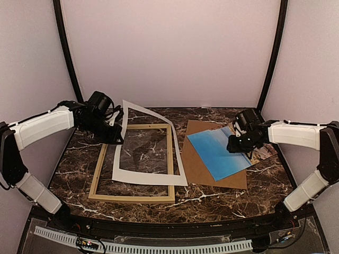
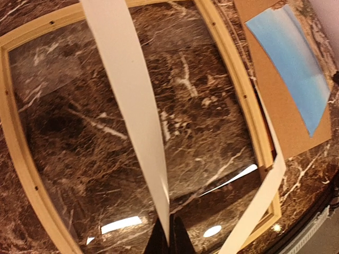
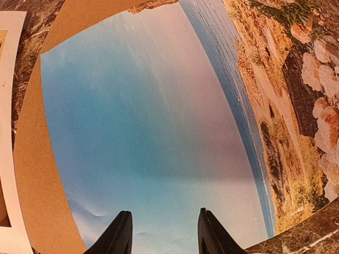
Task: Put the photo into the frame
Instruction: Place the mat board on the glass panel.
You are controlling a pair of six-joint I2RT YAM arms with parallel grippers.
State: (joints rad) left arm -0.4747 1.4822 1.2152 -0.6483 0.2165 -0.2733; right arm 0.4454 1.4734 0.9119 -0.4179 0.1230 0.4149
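On the left, we see the left gripper (image 1: 118,137) pinched onto the left side strip of the white mat (image 1: 151,178). In the left wrist view its dark fingers (image 2: 180,241) meet on either face of that strip, and the mat (image 2: 132,106) runs up and away from them. The mat's left side and far corner stand off the table (image 1: 265,196), while its near edge and right side sit lower, across the frame (image 1: 132,199).

The frame lies flat on the marble, left of centre, with its long rails running away from the arm bases. The mat sits askew over it and overhangs the right rail (image 2: 233,79). Inside the frame we catch bright glints over the marble pattern, but we cannot tell whether a pane lies there.

Just right of the frame, the brown cardboard board (image 1: 204,172) lies turned at an angle. The photo (image 1: 214,151) lies on this board, outside the frame and apart from it, its sky end toward the frame and its rocks toward the right.

The right gripper (image 1: 241,148) hangs over the photo's right part with its fingers (image 3: 121,235) spread apart and nothing between them. In its wrist view they frame the blue sky of the photo (image 3: 148,132). We cannot tell whether the tips touch the paper.
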